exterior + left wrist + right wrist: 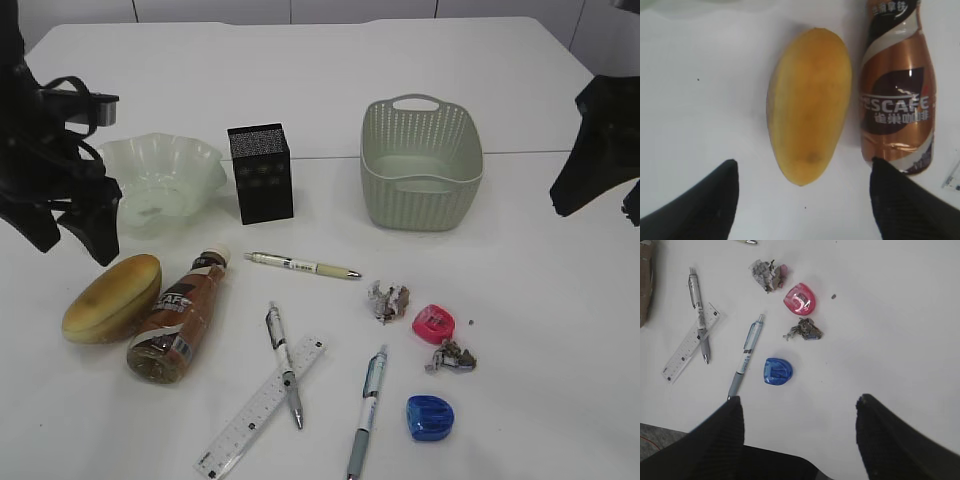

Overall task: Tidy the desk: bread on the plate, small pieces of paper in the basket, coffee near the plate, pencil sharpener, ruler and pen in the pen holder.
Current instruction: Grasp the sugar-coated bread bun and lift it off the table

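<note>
The bread (809,105) lies on the worktop (560,330) near its left edge, just beside the coffee (897,90) bottle, which lies on its side. The plate (160,180) sits behind them, with nothing in it. The left end effector (802,200) hangs over the bread with its fingers wide apart and holds nothing. The right end effector (800,435) is open too, above bare worktop to the right of the basket. One finger sits very close to the bottle. If it comes down there, it could bump the bottle and roll it, or pinch both things.
</note>
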Robot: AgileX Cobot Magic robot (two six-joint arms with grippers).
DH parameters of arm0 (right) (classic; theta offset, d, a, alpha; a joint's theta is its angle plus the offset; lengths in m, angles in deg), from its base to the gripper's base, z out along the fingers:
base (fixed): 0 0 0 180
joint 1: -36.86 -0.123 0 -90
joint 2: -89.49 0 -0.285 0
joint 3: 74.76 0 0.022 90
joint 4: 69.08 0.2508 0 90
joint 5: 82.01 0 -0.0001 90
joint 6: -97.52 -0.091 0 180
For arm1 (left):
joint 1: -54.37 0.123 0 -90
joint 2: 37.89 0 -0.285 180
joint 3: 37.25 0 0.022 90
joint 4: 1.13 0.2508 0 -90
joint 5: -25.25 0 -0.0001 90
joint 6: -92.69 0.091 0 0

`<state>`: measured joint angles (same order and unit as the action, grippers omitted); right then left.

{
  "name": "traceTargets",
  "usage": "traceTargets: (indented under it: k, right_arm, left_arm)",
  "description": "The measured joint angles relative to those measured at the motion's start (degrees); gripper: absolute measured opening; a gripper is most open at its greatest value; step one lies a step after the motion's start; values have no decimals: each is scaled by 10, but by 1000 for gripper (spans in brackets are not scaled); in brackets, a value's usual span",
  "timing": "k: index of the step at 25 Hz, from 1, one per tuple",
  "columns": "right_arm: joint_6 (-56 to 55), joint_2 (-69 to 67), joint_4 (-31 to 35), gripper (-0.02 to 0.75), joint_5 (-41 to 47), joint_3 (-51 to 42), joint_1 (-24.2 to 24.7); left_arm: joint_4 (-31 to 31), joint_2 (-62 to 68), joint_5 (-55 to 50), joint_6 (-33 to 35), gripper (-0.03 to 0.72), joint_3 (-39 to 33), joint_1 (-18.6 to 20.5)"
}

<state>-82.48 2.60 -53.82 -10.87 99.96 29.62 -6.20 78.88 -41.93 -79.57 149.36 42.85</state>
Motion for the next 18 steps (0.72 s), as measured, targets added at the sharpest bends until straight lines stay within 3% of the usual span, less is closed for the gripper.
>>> traceTargets:
  k: [18]
  right_arm:
    - [-5, -1, 1, 512, 0, 0, 0]
  left_arm:
    - [1, 95, 48, 8, 606, 3, -11]
